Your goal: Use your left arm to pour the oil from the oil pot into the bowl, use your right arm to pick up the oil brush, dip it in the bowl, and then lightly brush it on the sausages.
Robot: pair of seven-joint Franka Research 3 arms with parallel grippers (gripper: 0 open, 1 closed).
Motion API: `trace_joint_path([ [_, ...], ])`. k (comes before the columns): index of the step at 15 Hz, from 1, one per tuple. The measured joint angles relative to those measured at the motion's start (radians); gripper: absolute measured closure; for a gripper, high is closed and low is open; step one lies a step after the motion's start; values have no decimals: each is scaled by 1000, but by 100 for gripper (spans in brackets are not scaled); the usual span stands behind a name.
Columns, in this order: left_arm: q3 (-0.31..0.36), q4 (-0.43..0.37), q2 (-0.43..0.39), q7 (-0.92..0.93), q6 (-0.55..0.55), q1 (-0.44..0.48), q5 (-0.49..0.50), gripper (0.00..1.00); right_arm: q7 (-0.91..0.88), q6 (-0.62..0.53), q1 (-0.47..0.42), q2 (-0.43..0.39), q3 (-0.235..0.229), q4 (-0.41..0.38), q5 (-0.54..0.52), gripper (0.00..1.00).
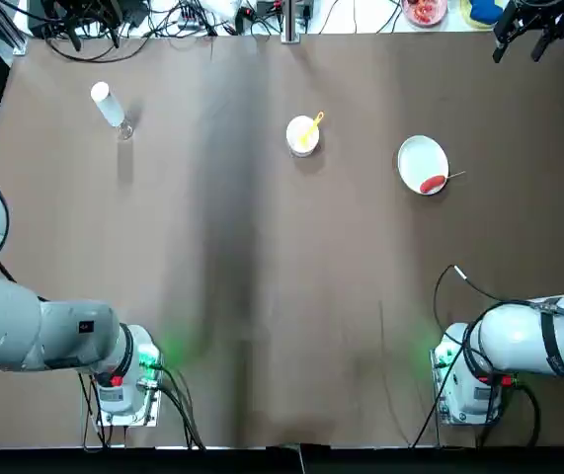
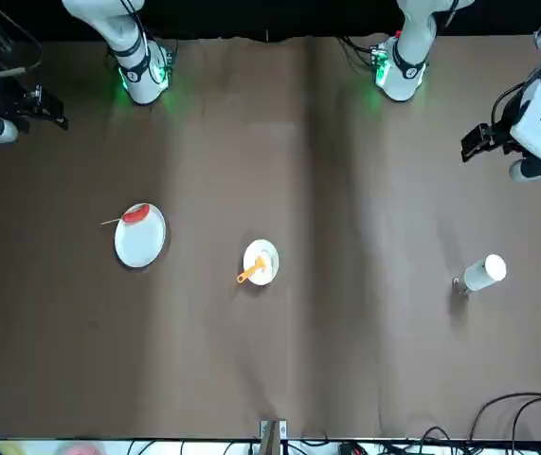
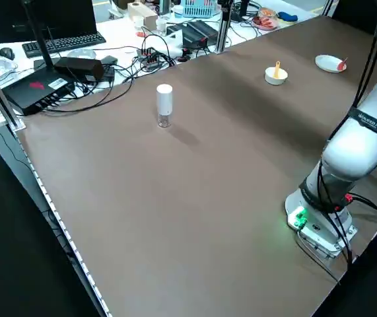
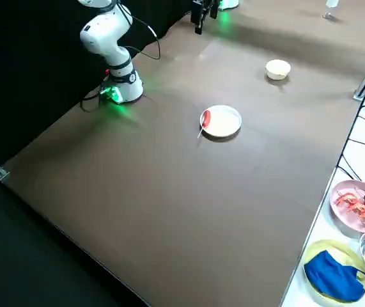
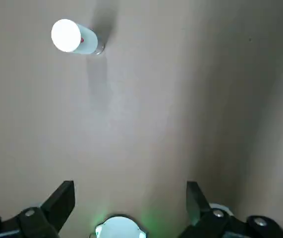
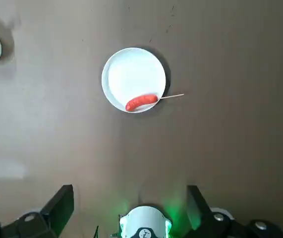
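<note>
The left hand (image 5: 130,198) is held high above its own base, fingers spread wide and empty. From it the oil pot (image 5: 75,37) is seen standing upright on the surface (image 1: 262,296), well apart, toward the far left corner, its long axis vertical with the white end up and the clear end down (so a sideways grip round the body seems called for). The pot (image 1: 110,105) lies on the left arm's side, far nearer that arm than the other.

The right hand (image 6: 130,198) is likewise raised over its base, fingers apart and holding nothing. Out from it the plate (image 6: 116,69) is seen, with the sausage (image 6: 141,102) lying at its rim, the skewer pointing off the plate. Farther toward the middle the bowl (image 1: 302,136) stands, with the brush (image 1: 311,126) resting in it, its handle leaning out over the rim.

Nothing is judged to have been started; the pour comes first, so the left arm's reach forward to the pot is the coming move.
</note>
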Motion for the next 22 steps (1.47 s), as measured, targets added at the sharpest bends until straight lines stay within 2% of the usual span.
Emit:
trace_joint_path([
  [4,18,0,8,91,0,62,2,1,0,-1,0,0,0,-1,0,0],
  [8,23,0,13,393,0,164,0,1,0,-12,2,1,2,-1,0,0],
  [11,24,0,13,566,0,192,-11,1,0,-23,5,1,5,-1,3,0],
  [17,25,-1,23,722,0,362,-254,1,0,-45,4,0,3,1,3,0],
  [20,20,35,92,746,11,371,-320,1,0,-49,5,0,5,1,3,0],
  [22,14,72,150,869,26,371,-377,1,0,-49,5,0,5,1,3,0],
])
